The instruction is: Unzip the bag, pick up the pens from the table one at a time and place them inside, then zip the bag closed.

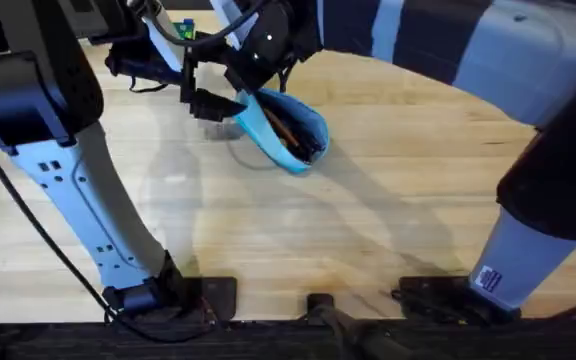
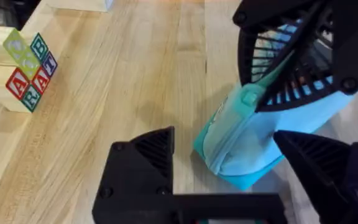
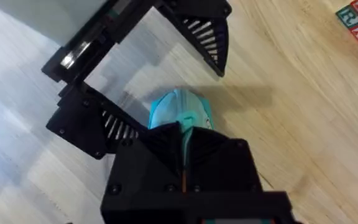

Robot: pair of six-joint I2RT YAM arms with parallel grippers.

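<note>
Overhead, the soft turquoise fabric pouch lies toward the far edge of the pale wooden bench, unzipped, an orange-red pen showing inside, both arms over its far end. Left wrist view: the left pincer is released, black fingers either side of the pouch's end. Right wrist view: the right pincer is clenched on the pouch.
</note>
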